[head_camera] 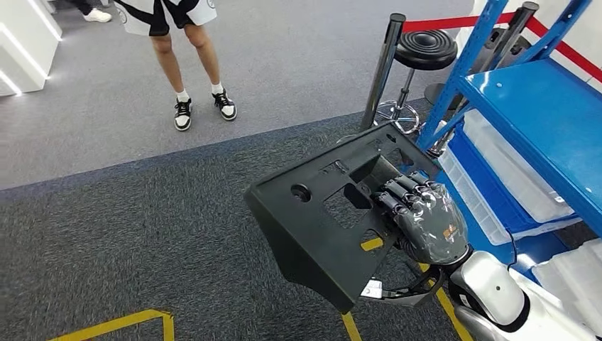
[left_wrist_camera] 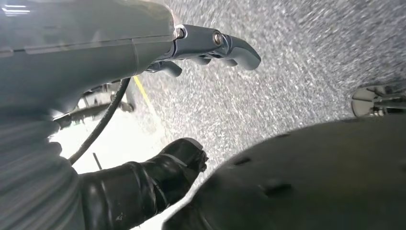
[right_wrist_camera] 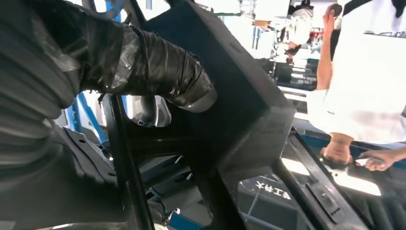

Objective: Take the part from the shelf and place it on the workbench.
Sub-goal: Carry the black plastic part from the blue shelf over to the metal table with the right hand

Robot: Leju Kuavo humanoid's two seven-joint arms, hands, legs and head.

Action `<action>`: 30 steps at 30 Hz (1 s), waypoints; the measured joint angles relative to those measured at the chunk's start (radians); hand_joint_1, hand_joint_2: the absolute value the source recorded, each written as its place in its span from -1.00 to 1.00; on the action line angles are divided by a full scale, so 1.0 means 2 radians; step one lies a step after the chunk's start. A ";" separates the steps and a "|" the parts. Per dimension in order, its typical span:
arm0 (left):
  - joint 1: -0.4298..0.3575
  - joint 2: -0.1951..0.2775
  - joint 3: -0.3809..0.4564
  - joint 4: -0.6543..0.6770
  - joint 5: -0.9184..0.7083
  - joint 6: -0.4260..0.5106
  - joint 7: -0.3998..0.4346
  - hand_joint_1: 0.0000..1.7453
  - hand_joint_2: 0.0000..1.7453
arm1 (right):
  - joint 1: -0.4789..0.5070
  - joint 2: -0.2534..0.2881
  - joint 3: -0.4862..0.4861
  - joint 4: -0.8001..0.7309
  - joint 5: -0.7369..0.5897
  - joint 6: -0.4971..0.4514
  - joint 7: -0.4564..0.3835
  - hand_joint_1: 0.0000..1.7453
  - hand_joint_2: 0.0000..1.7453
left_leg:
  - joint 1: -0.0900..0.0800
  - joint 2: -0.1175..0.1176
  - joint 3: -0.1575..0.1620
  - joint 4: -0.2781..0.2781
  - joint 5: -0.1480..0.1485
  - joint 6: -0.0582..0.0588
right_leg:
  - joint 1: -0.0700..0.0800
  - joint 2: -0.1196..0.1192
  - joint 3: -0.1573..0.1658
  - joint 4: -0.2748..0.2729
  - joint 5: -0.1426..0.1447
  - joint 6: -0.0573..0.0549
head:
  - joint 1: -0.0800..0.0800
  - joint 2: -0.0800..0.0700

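Grey carpet (head_camera: 142, 213) fills the frame as the right hand (head_camera: 426, 217), lower right, curls its fingers through an opening in the black part (head_camera: 319, 213), held tilted at centre, long axis running lower left to upper right toward the blue shelf (head_camera: 539, 114); left hand (left_wrist_camera: 210, 45) hangs empty, fingers loosely apart.

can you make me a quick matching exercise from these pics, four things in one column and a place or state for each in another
Column one:
1. large black plastic part
2. right robot hand
3. round black stool
4. blue metal shelf

Column two:
A. stands behind the shelf post
B. on the right, holding clear bins
C. carried above the grey carpet
D. fingers hooked through a cutout

Pairs: 1-C, 2-D, 3-A, 4-B
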 joint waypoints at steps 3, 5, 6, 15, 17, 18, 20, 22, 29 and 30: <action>-0.002 0.000 -0.003 0.000 -0.001 -0.001 0.002 -1.00 1.00 | 0.001 0.000 -0.003 0.001 0.003 0.000 0.002 1.00 1.00 | 0.000 -0.020 -0.012 0.015 -0.002 -0.004 | -0.001 0.024 0.048 -0.086 0.024 -0.003 | 0.000 0.000; -0.003 0.000 -0.004 0.000 -0.001 -0.001 0.003 -1.00 1.00 | 0.002 0.000 -0.005 0.001 0.005 -0.001 0.004 1.00 1.00 | 0.001 -0.030 -0.019 0.018 0.000 -0.010 | 0.001 0.024 0.051 -0.096 0.024 -0.005 | 0.000 0.000; -0.003 0.000 -0.005 0.000 -0.001 -0.001 0.003 -1.00 1.00 | 0.002 0.000 -0.006 0.001 0.006 -0.002 0.005 1.00 1.00 | 0.001 -0.035 -0.021 0.018 0.001 -0.013 | 0.000 0.018 0.051 -0.098 0.025 -0.007 | 0.000 0.000; -0.003 0.001 -0.008 0.000 0.001 -0.005 0.014 -1.00 1.00 | 0.009 0.000 -0.014 0.001 0.010 -0.009 0.007 1.00 1.00 | 0.017 0.026 -0.080 0.127 -0.039 -0.037 | -0.001 -0.040 0.058 -0.111 0.030 -0.015 | -0.003 0.000; -0.003 0.001 -0.008 0.000 0.002 -0.006 0.016 -1.00 1.00 | 0.009 0.000 -0.016 0.001 0.009 -0.008 0.007 1.00 1.00 | 0.017 0.047 -0.044 0.058 -0.008 -0.037 | 0.000 -0.051 0.061 -0.111 0.028 -0.012 | -0.003 0.000; -0.003 0.001 -0.008 0.000 0.002 -0.008 0.017 -1.00 1.00 | 0.008 0.000 -0.018 0.001 0.008 -0.008 0.006 1.00 1.00 | 0.015 0.057 -0.031 0.031 0.001 -0.035 | 0.000 -0.056 0.062 -0.111 0.027 -0.009 | -0.002 0.000; -0.002 0.001 -0.008 0.000 0.002 -0.010 0.018 -1.00 1.00 | 0.007 -0.001 -0.021 0.001 0.006 -0.008 0.005 1.00 1.00 | 0.009 0.063 -0.025 0.014 0.003 -0.028 | 0.001 -0.065 0.064 -0.112 0.026 -0.003 | -0.002 0.000; -0.001 0.002 -0.008 0.000 0.002 -0.013 0.018 -1.00 1.00 | 0.005 -0.001 -0.021 0.001 0.004 -0.007 0.003 1.00 1.00 | 0.007 0.049 -0.025 0.008 0.007 -0.020 | -0.002 -0.071 0.066 -0.112 0.025 0.005 | -0.002 0.000; -0.003 0.001 -0.008 0.000 0.004 -0.016 0.008 -1.00 1.00 | -0.001 -0.001 -0.021 0.006 -0.003 0.002 -0.001 1.00 1.00 | 0.006 0.003 -0.019 0.001 0.014 -0.003 | -0.003 -0.003 -0.002 0.028 -0.034 0.006 | -0.002 0.000; -0.003 0.001 -0.008 0.000 0.004 -0.014 0.008 -1.00 1.00 | -0.003 -0.001 -0.021 0.006 -0.004 0.003 -0.001 1.00 1.00 | 0.006 -0.006 -0.019 0.004 0.013 -0.003 | -0.003 -0.002 0.001 0.015 -0.019 0.005 | -0.002 0.000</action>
